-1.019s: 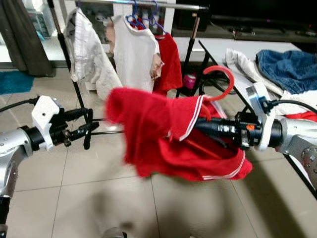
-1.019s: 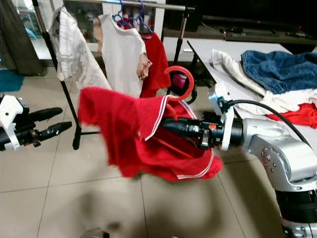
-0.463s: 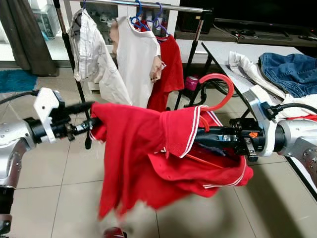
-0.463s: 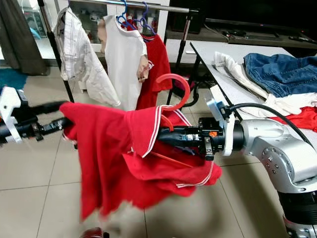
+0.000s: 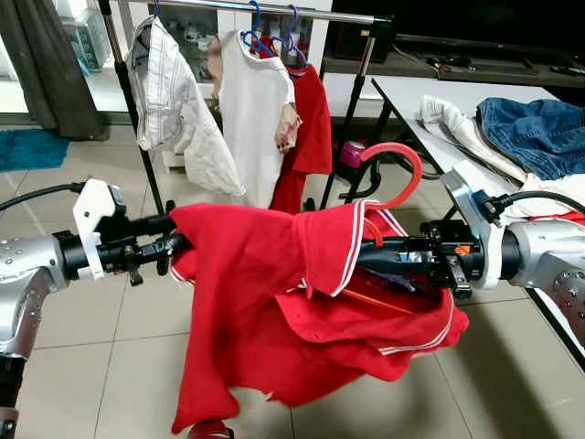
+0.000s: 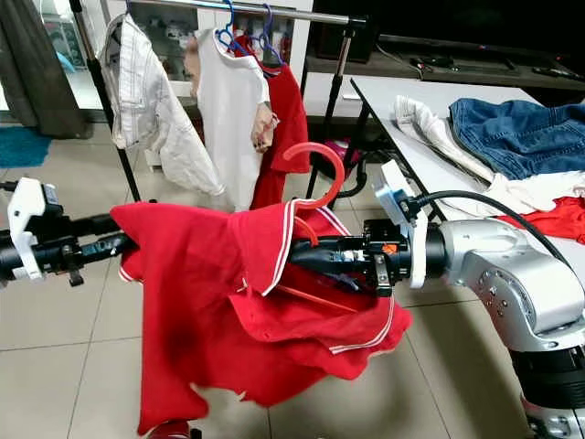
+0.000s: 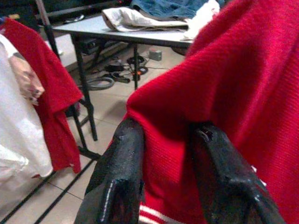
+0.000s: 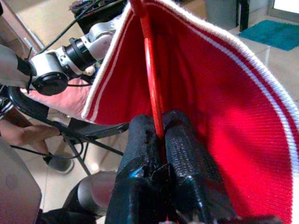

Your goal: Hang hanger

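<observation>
Our right gripper [image 8: 161, 140] has its two black fingers pressed together on the thin red hanger [image 8: 152, 70], whose rod runs up between them inside the red shirt [image 5: 265, 302]; from the head cameras the hanger's curved hook [image 5: 398, 155] rises just above the shirt's white-striped collar, in the middle of the scene. Our left gripper [image 7: 163, 158] is open around the shirt's left sleeve, a fold of red knit between its fingers [image 7: 119, 177], and the garment hangs between our two arms, its body drooping toward the tiled floor [image 5: 82, 347]. Beyond it, farther off, stands a clothes rail [image 5: 274, 11] with a striped white shirt [image 5: 169, 82], a white top [image 5: 251, 110] and another red garment [image 5: 315, 119] hanging from blue hangers [image 5: 274, 32]. To the far right a table [image 5: 402, 87] carries a pile of clothes, among them blue jeans [image 5: 539, 128] and a white cloth [image 5: 457, 119].
</observation>
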Tool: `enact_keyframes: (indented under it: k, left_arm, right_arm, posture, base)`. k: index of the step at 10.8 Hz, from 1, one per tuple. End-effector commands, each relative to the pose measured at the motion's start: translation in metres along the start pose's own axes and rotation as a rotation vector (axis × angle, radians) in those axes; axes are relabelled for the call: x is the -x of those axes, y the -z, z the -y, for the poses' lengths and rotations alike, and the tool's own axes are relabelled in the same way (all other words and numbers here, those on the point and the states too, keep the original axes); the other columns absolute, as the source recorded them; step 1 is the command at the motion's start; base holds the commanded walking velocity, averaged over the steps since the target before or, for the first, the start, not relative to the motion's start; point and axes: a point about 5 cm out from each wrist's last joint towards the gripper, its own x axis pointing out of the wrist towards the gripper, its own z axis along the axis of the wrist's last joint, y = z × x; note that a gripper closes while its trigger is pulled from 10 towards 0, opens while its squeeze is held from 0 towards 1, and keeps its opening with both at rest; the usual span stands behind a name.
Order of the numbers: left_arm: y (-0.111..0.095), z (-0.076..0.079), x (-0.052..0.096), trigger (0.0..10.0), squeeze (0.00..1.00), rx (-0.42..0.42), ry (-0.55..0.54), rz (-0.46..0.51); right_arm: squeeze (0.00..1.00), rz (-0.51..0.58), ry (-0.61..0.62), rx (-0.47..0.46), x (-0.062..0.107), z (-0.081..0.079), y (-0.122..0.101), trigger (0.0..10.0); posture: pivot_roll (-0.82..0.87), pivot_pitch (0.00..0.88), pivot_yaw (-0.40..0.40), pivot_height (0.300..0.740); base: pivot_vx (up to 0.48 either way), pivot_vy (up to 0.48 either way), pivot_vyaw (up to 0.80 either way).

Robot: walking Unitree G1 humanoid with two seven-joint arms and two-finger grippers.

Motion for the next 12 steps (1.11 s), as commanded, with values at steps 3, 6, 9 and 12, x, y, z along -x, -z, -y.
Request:
enact_keyframes:
  k: [3, 6, 9, 12]
  left_arm:
    - [0.004, 0.006, 0.001, 0.0, 0.0, 0.0, 0.035, -0.052]
    - [0.011, 0.003, -0.001, 0.0, 0.0, 0.001, -0.026, -0.07]
    - [0.019, -0.01, 0.008, 0.0, 0.0, -0.027, -0.194, -0.057]
    - [0.029, -0.037, 0.037, 0.0, 0.0, 0.001, -0.562, -0.007]
  right_arm:
    - [0.0, 0.004, -0.007, 0.044, 0.002, 0.0, -0.007, 10.0]
    - [0.0, 0.016, -0.004, 0.048, 0.001, 0.001, -0.008, 10.0]
    - [0.0, 0.037, -0.003, 0.043, -0.003, -0.001, -0.006, 10.0]
    - [0.0, 0.032, -0.004, 0.037, -0.002, -0.002, -0.004, 10.0]
  posture:
    - [0.02, 0.0, -0.094, 0.74]
    - [0.03, 0.0, -0.086, 0.74]
    - [0.03, 0.0, -0.081, 0.74]
    - [0.04, 0.0, -0.076, 0.74]
  base:
    - [0.0, 0.0, 0.0]
    - [0.0, 0.0, 0.0]
    - [0.0, 0.0, 0.0]
    - [0.0, 0.0, 0.0]
